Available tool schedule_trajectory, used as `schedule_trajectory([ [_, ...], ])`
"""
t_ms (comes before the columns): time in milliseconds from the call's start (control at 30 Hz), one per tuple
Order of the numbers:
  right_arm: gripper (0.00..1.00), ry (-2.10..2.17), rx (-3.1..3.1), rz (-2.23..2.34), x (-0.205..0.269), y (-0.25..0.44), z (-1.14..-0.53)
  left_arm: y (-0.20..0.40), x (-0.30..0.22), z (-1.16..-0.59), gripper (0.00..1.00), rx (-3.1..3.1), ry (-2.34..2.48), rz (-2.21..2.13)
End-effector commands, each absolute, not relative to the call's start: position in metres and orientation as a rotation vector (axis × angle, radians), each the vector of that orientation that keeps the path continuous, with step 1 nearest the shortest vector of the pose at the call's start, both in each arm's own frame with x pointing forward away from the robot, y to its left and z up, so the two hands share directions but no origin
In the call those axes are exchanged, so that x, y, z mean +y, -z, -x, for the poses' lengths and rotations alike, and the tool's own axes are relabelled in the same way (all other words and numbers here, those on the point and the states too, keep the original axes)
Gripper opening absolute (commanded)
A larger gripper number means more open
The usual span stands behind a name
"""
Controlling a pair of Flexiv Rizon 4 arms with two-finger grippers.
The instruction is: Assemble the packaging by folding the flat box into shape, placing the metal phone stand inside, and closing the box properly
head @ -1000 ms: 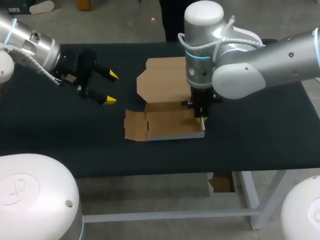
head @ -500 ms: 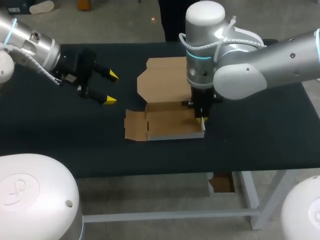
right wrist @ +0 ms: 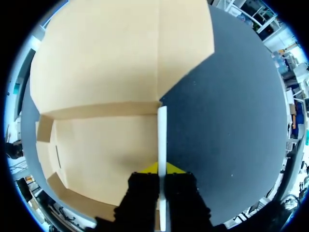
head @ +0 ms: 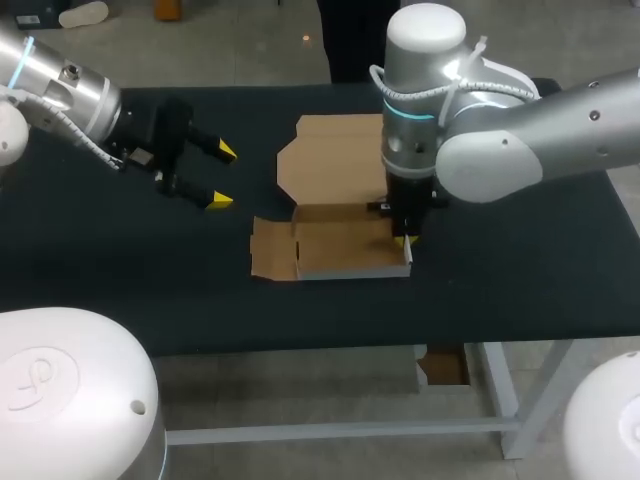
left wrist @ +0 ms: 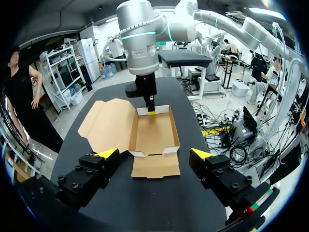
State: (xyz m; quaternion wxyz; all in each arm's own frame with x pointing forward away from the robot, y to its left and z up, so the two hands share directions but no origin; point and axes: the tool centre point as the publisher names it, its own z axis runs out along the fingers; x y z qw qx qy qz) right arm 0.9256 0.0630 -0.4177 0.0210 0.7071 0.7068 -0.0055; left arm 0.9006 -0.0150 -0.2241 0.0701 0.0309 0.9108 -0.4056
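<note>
My right pincer (head: 404,240) stands straight down at the right end of the box (head: 340,250), just right of centre in the head view. It is narrow, pinched on the upright end wall (right wrist: 162,130): in the right wrist view the wall's white edge runs between my 2 fingers, 1 on each side. The tray lies with its long axis left to right across the black table (head: 520,270). Its lid (head: 330,165) lies flat and open toward the upper centre of the frame. At the tray's far end the left flap (head: 266,250) lies flat on the cloth.

My left pincer (head: 220,176) hangs wide, holding nothing, in the upper left, well apart from the box. It is the nearer one to that flap, which lies to its lower right. I judge that raising this flap is the next fold. I see no phone stand in any view.
</note>
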Motion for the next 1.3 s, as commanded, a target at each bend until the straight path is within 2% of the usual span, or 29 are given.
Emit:
schedule_trajectory([
  [33, 0.00, 0.023, 2.193, -2.192, 0.063, 0.417, -0.926, 0.223, -0.014, -0.901, 1.00, 2.747, 1.218, -0.095],
  [567, 0.00, 0.023, 2.193, -2.192, 0.063, 0.417, -0.926, 0.226, -0.016, -0.902, 1.00, 2.757, 1.191, -0.066],
  [867, 0.00, 0.023, 2.193, -2.192, 0.063, 0.417, -0.926, 0.236, -0.017, -0.885, 1.00, 2.731, 1.164, 0.716],
  [1033, 0.00, 0.023, 2.193, -2.192, 0.063, 0.417, -0.926, 0.252, -0.025, -0.878, 1.00, 2.584, 0.966, 1.379],
  [1133, 0.00, 0.023, 2.193, -2.192, 0.063, 0.417, -0.926, 0.270, -0.023, -0.882, 1.00, 2.296, 0.717, 1.877],
  [1200, 0.00, 0.023, 2.193, -2.192, 0.063, 0.417, -0.926, 0.279, -0.019, -0.880, 1.00, 2.174, 0.516, 1.956],
  [1300, 0.00, 0.023, 2.193, -2.192, 0.063, 0.417, -0.926, 0.279, -0.019, -0.880, 1.00, 2.174, 0.516, 1.956],
])
